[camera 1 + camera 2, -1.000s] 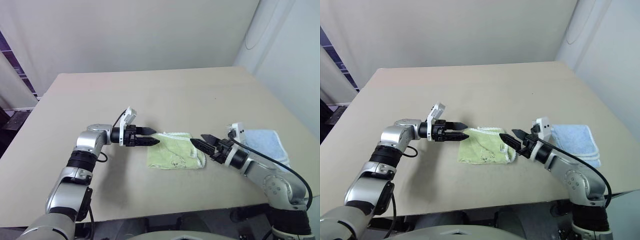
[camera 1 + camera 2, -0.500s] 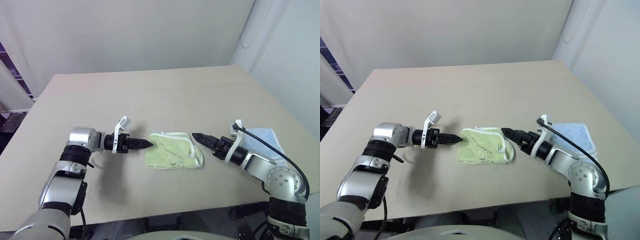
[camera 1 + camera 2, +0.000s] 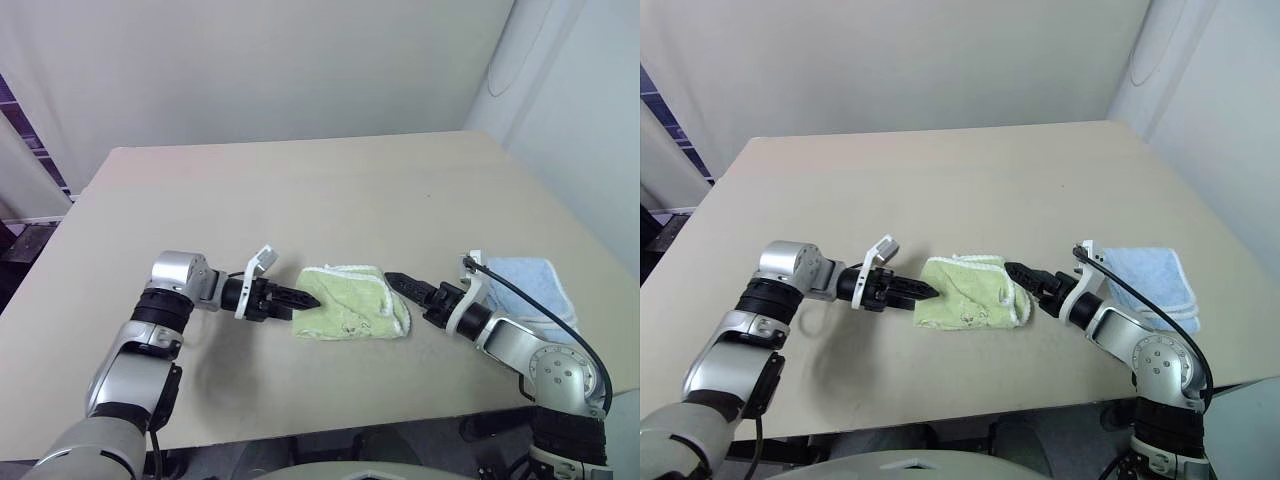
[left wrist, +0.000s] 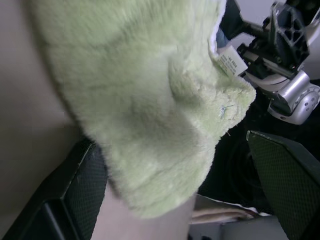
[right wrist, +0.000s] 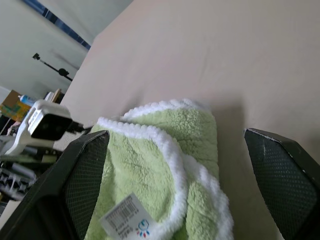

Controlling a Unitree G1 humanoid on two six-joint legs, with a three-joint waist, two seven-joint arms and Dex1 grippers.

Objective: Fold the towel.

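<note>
The left gripper (image 3: 298,299) is being held released at the near-left edge of the light green towel (image 3: 350,314), its fingers spread on either side of the towel's edge in the left wrist view, with nothing clamped. The right gripper (image 3: 400,285) is being held released as well, its fingertips just beside the towel's right edge, where the white corded edging (image 5: 170,155) and a small printed label (image 5: 125,216) are being shown. The towel is lying folded into a compact bundle near the front middle of the table (image 3: 300,200). A light blue folded towel (image 3: 530,285) is lying by the table's right edge, behind the right arm.
</note>
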